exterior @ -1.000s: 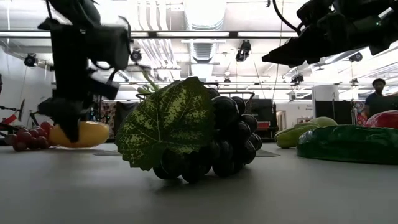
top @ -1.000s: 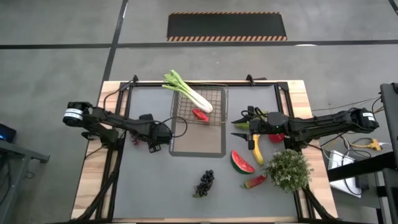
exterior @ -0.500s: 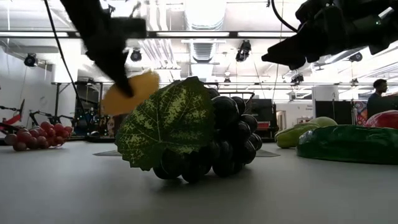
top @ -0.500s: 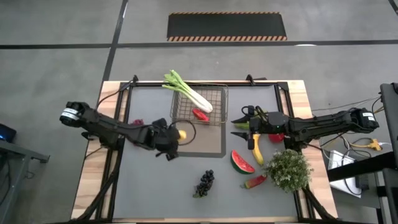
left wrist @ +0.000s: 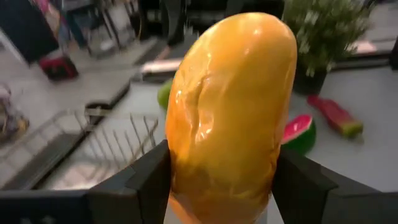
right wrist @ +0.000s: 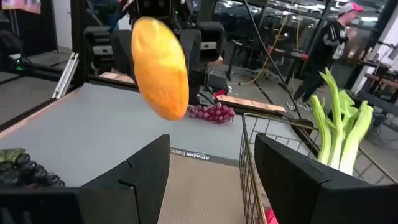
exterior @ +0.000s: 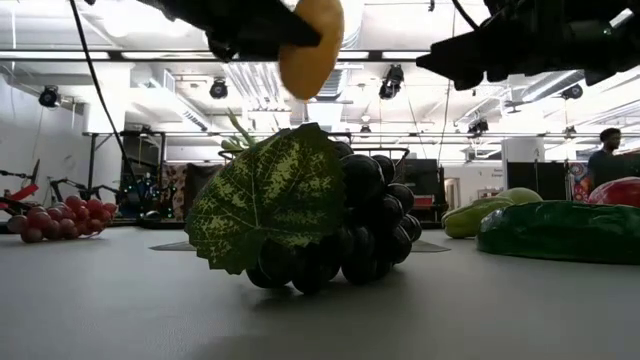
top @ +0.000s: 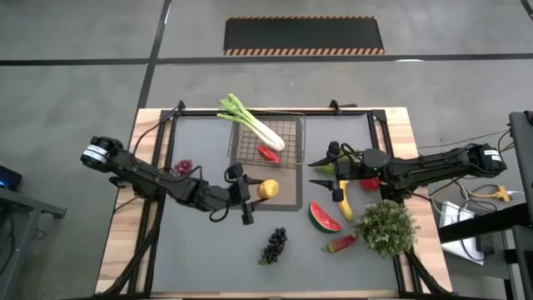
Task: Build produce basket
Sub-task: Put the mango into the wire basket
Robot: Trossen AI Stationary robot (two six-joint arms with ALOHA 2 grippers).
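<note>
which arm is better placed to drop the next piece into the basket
Left. The left gripper already holds a yellow-orange fruit lifted off the table, just short of the wire basket. The right gripper hovers open and empty beside the basket, over the banana.

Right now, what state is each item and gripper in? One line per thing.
left gripper: shut on the yellow fruit, raised off the table
yellow fruit: held in the air beside the basket
basket: upright, holds the leek and a red piece
leek: lying across the basket rim
right gripper: open, empty, over the banana
banana: lying on the table
dark grapes: resting on the table
</note>
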